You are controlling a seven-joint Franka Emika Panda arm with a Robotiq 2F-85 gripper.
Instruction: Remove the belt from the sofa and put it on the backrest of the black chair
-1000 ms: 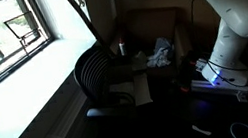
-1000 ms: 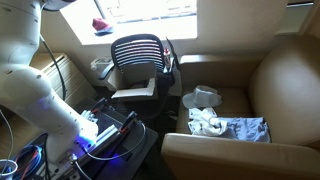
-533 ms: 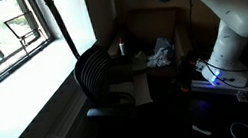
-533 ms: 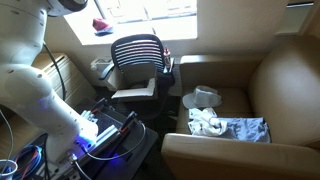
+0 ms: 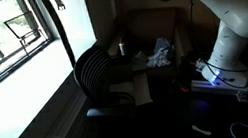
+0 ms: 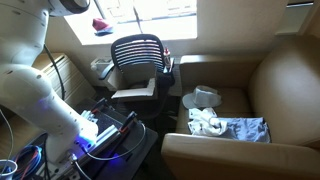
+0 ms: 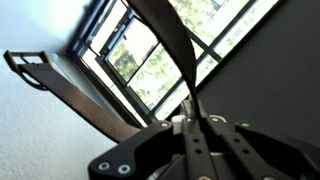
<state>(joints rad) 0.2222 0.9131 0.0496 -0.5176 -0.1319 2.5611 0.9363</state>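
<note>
**Tool.** In the wrist view the gripper (image 7: 196,124) enters from the bottom edge. Its two fingers (image 7: 184,145) stand almost together, with only a strap's thickness between them. The jaws are clamped on the belt (image 7: 168,40), which rises out of the grip as a dark band and runs to the top of the frame. A second, brown run of the same belt crosses the left of that view. It ends in a dark frame-shaped fitting (image 7: 24,62), apparently the buckle. Nothing else touches the fingers. The gripper itself lies beyond the top edge in both exterior views.

**Task object.** The belt is off the sofa and hangs in front of the window (image 5: 2,34).
- In an exterior view the belt (image 5: 54,5) drops from the top edge as a thin dark strip. Its lower end is at the edge of the black chair's backrest, with no gap visible.
- In an exterior view the belt (image 6: 136,17) shows as a fine line down to the top edge of the black chair's backrest, also with no gap visible.

**Surroundings.**
- The sofa (image 6: 275,70) holds a crumpled cloth (image 6: 228,127) on its seat.
- The same sofa (image 5: 147,25) and cloth (image 5: 162,50) appear dimly behind the chair.
- The white arm (image 5: 230,6) reaches up out of the frame.
</note>
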